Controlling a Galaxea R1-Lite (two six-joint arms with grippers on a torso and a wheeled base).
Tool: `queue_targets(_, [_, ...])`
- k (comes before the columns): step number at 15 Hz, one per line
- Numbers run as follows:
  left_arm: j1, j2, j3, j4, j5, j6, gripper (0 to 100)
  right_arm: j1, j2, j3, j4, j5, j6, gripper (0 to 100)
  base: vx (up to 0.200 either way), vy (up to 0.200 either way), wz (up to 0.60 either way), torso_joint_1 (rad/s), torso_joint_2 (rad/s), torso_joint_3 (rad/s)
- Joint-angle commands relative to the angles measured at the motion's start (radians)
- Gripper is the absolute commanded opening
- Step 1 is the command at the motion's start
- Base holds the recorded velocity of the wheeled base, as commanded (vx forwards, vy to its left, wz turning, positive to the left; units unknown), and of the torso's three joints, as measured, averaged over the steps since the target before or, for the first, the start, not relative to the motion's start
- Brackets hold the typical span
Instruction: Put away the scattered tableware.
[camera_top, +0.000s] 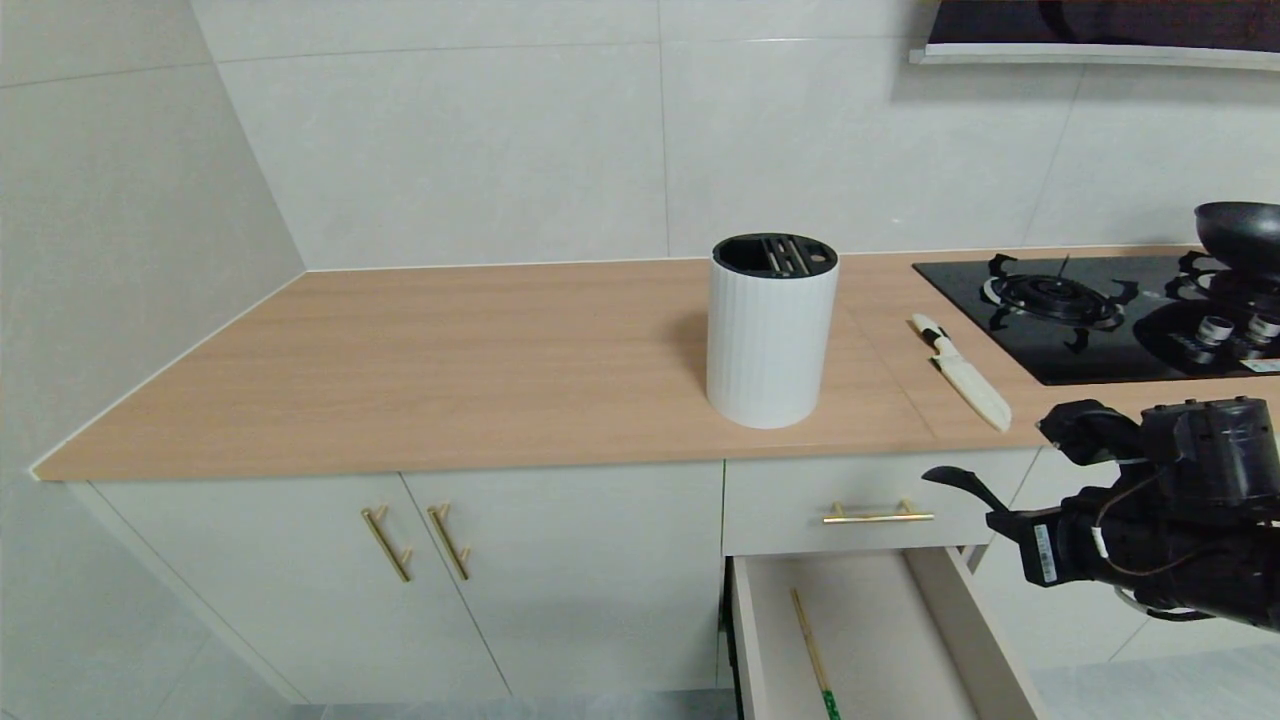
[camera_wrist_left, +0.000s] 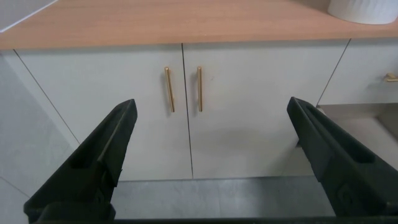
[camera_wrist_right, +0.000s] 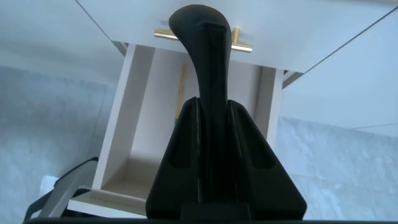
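Here, a pale knife (camera_top: 962, 375) is seen near the counter's (camera_top: 450, 360) front edge. It is judged light, stiff, and best taken by its handle. The right end effector (camera_top: 960, 483) is clenched on a black object, the left end effector (camera_wrist_left: 211, 109) released.

No readable text anywhere in this one

Closest thing to print is a little white sticker (camera_top: 1041, 553) on the housing behind the right gripper (camera_top: 958, 482), with dark marks way too tiny to make out. There's also a small pale tag (camera_top: 1266, 366) at the front edge of the stove (camera_top: 1100, 330), same deal, can't read it.
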Motion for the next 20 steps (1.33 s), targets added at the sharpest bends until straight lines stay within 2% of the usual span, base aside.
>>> queue_targets(1, [0.0,0.002,0.0,0.0,0.0,0.0,100,0.001,0.015,0.001,0.0,0.0,0.0,0,0.0,0.0,0.0,0.0,0.0,0.0])
queue_targets(7, [0.0,0.0,0.0,0.0,0.0,0.0,100,0.001,0.084,0.006,-0.035,-0.003,0.0,0,0.0,0.0,0.0,-0.018,0.04,0.022])
queue_targets(20, [0.0,0.0,0.0,0.0,0.0,0.0,100,0.001,0.153,0.015,-0.071,-0.011,0.0,0,0.0,0.0,0.0,-0.201,0.48,0.272])
